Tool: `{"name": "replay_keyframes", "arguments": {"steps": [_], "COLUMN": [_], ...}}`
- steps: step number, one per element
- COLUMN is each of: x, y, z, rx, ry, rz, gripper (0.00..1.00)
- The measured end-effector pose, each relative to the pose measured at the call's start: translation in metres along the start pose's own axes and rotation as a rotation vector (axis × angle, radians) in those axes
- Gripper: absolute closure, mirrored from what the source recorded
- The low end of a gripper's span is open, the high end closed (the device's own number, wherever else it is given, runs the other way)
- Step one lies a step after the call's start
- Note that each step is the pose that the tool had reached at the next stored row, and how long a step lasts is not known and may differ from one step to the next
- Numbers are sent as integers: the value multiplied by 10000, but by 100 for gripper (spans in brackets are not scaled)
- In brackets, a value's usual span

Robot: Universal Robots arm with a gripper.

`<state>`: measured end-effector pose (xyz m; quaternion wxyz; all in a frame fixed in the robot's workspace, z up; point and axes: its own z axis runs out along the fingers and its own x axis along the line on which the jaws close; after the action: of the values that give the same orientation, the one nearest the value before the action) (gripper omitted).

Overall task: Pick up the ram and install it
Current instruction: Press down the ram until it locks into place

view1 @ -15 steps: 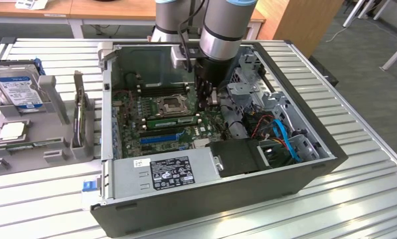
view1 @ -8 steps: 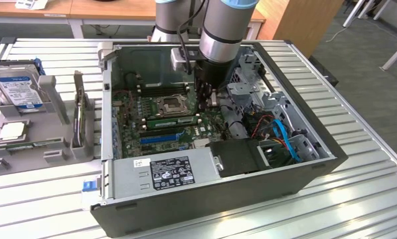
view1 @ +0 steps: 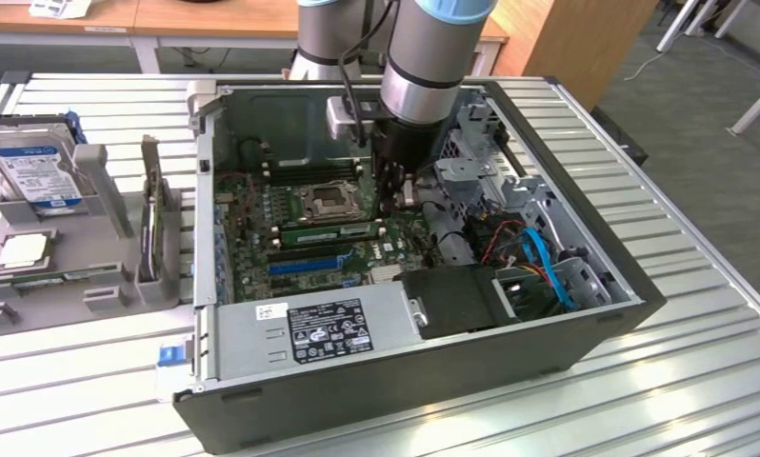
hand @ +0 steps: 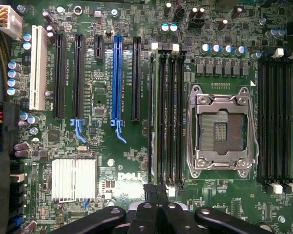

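Resting in a memory slot, ram (hand: 154, 117) on motherboard (hand: 102, 161), closed empty jaws (hand: 156, 192) above its end.

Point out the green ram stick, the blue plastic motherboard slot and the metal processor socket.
Green ram stick (view1: 330, 231), exterior view, its top edge.
Blue plastic motherboard slot (hand: 117, 73), wrist view, mid-length.
Metal processor socket (hand: 220, 130), wrist view, its centre.

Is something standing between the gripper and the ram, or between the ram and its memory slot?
Nothing visible stands in the way. The ram already stands in a memory slot beside the CPU socket, and the shut gripper hangs just over one end of it.
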<state>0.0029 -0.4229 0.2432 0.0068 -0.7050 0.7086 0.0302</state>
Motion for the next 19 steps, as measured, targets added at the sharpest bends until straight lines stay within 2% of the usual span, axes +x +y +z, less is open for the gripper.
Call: {"name": "replay_keyframes", "arguments": {"steps": [14,19], "x": [0,2], "y": [21,19], "z": [13,51], "rx": [0,0], "ry": [-1,-2], "rz": [0,0], "gripper": [90,90]}}
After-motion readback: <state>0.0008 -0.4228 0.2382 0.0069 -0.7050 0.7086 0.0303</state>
